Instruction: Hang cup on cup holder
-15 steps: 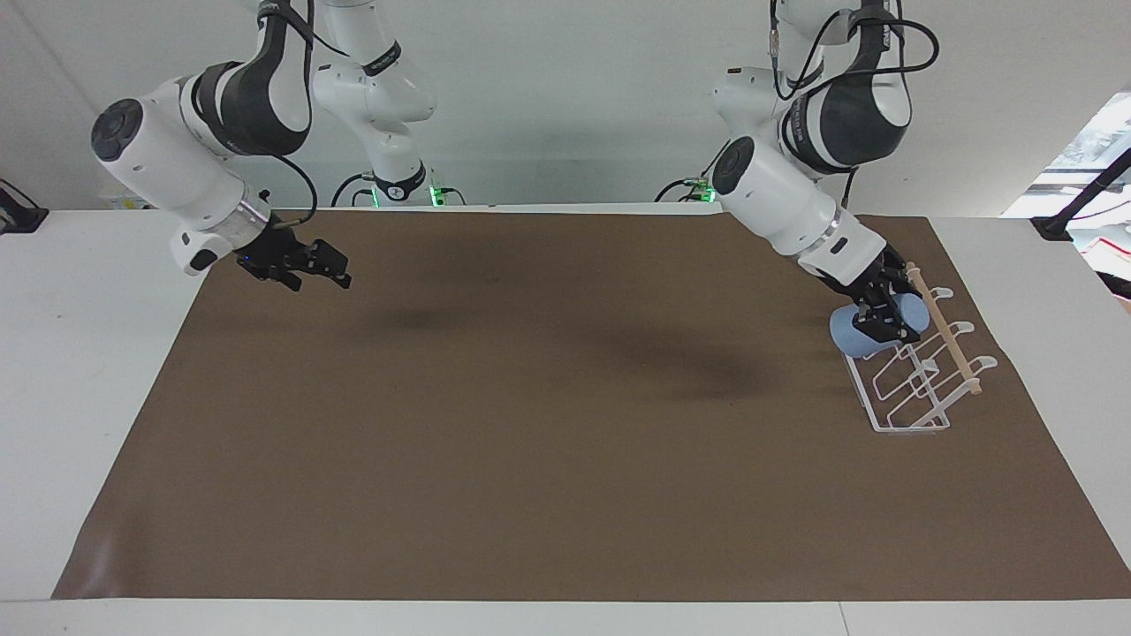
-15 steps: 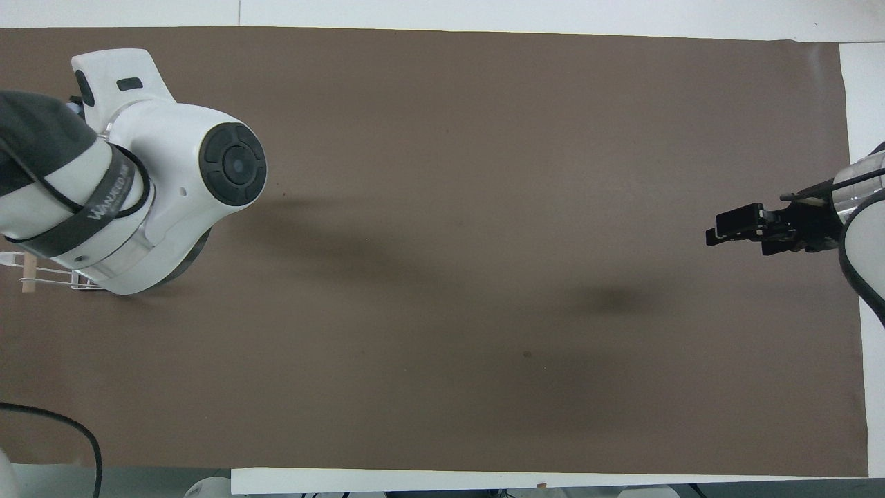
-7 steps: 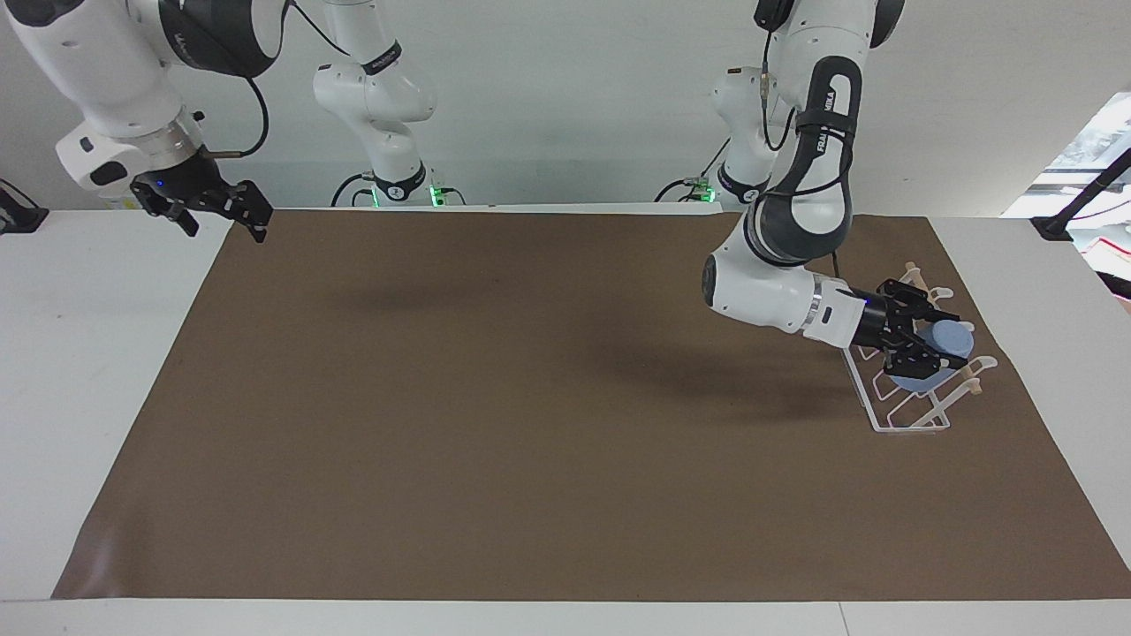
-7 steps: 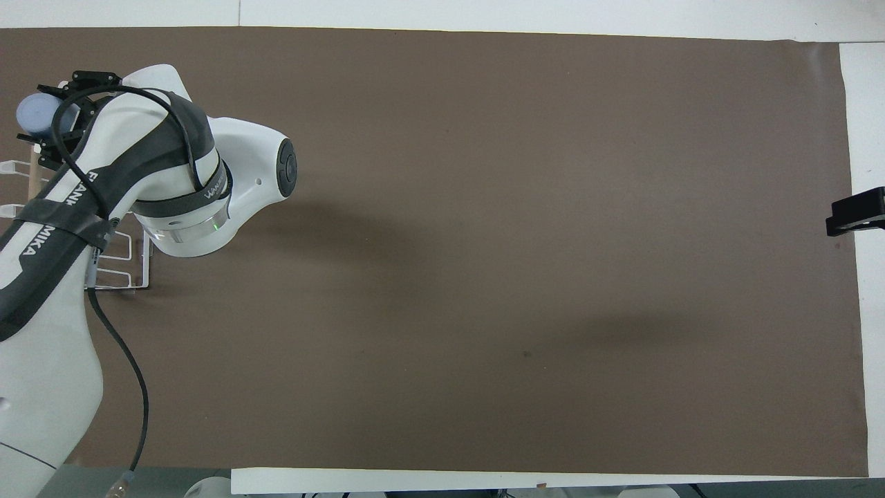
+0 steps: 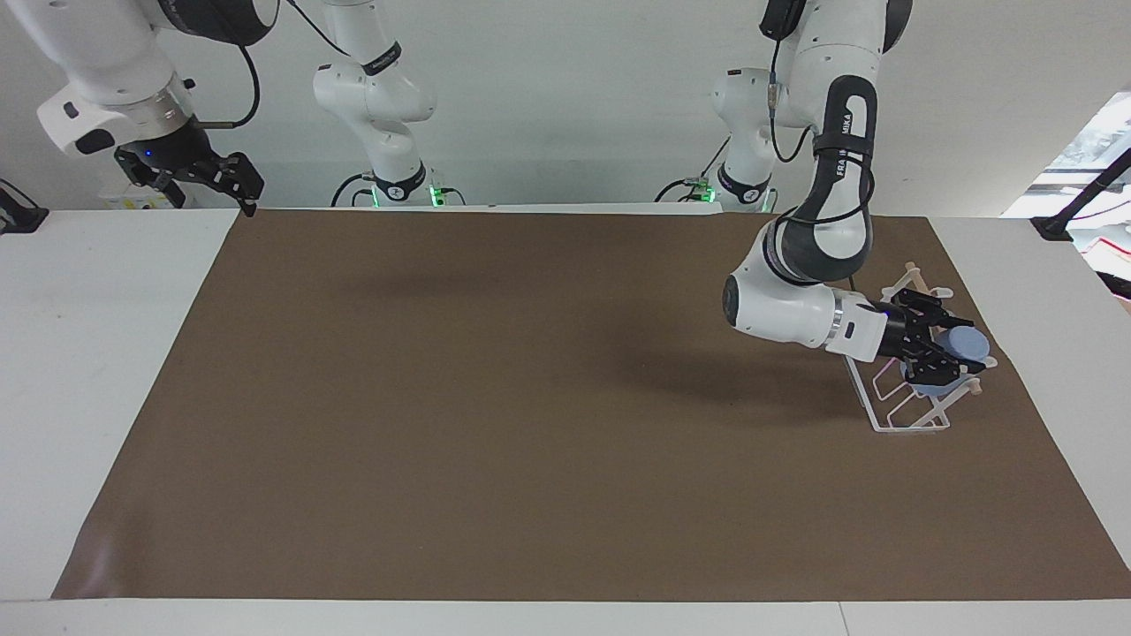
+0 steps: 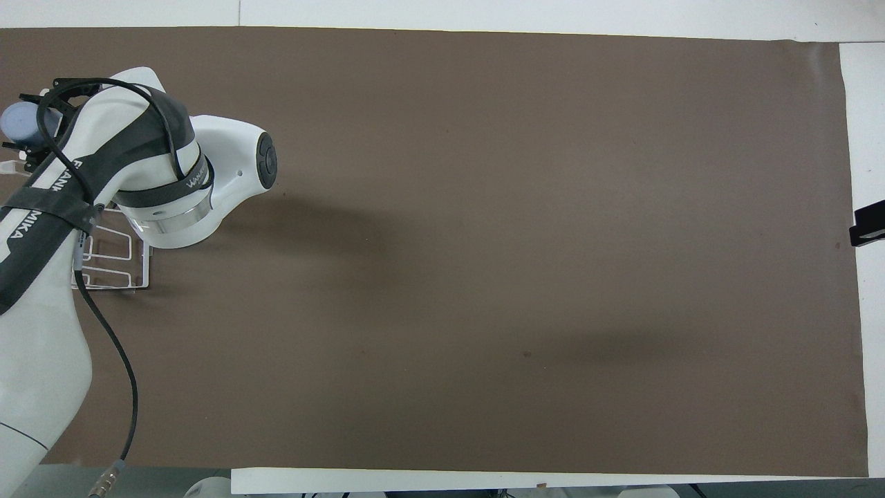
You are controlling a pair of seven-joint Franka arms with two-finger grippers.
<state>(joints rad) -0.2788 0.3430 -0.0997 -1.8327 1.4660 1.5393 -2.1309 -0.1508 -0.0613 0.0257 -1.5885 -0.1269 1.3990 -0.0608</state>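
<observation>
The light-blue cup [image 5: 963, 343] lies tilted on its side among the upper prongs of the white wire cup holder [image 5: 891, 417], close to its wooden rod [image 5: 973, 387]. My left gripper [image 5: 942, 358] is shut on the cup and reaches almost level over the rack. In the overhead view the cup [image 6: 16, 123] and left gripper [image 6: 33, 128] sit at the picture's edge, and the arm hides most of the cup holder [image 6: 114, 271]. My right gripper [image 5: 212, 179] is open and empty, raised over the mat's corner at the right arm's end, and waits; the overhead view shows only its tip [image 6: 870, 225].
A brown mat [image 5: 530, 424] covers most of the white table [image 5: 88, 353]. The rack stands near the mat's edge at the left arm's end. A black clamp [image 5: 1056, 225] sits on the table's edge near there.
My left gripper has carried the cup from above the rack's nearer end down onto the prongs farther along the rod. My right gripper has lifted and drawn back toward the table's edge.
</observation>
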